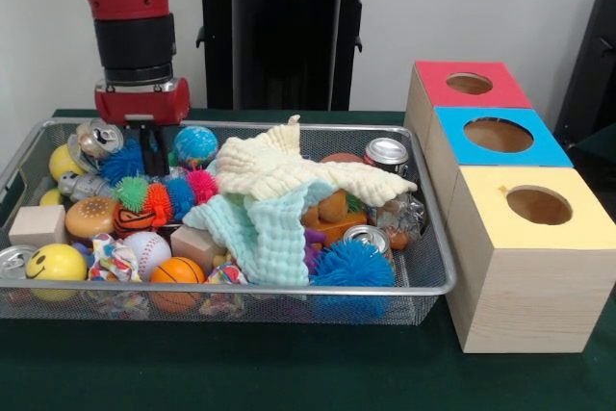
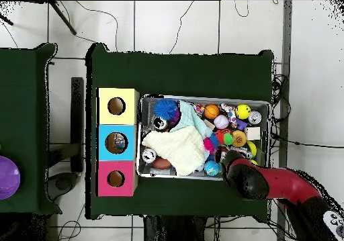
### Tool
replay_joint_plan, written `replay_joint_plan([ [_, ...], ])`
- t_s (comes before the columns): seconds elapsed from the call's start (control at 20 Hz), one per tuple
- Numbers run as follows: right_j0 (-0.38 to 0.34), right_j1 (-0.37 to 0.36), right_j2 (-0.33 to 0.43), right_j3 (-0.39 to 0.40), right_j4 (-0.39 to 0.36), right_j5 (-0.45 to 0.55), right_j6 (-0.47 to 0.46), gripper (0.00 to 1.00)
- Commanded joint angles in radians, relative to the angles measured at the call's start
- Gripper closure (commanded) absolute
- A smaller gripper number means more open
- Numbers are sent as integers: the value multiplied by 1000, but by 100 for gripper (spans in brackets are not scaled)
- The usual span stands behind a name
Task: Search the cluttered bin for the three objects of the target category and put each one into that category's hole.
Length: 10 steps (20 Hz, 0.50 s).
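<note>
A wire mesh bin (image 1: 289,303) holds a heap of toys. My gripper (image 1: 152,155) hangs low over the bin's far left corner, between a crushed can (image 1: 100,138) and a globe ball (image 1: 195,144). Its tips dip behind a blue spiky ball (image 1: 123,163). Two upright cans (image 1: 387,153) (image 1: 367,238) stand on the right side. A cream cloth (image 1: 289,172) and a mint cloth (image 1: 260,228) cover the middle. At the front left lie a smiley ball (image 1: 56,263), a baseball (image 1: 146,249) and a basketball (image 1: 177,272). In the overhead view the arm (image 2: 245,176) covers the gripper.
Three wooden boxes with round holes stand right of the bin: red (image 1: 470,84), blue (image 1: 499,135), yellow (image 1: 537,206). Wooden blocks (image 1: 38,225) (image 1: 197,245) and a burger toy (image 1: 91,216) lie in the bin. A purple bowl (image 2: 8,178) sits on a side table.
</note>
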<state>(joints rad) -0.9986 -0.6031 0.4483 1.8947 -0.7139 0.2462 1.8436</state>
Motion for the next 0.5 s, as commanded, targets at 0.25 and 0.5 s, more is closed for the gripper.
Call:
replay_joint_plan([
  [0.25, 6, -85, 73, 39, 91, 175, -39, 100],
  [0.5, 46, -90, 38, 44, 80, 142, 0, 100],
])
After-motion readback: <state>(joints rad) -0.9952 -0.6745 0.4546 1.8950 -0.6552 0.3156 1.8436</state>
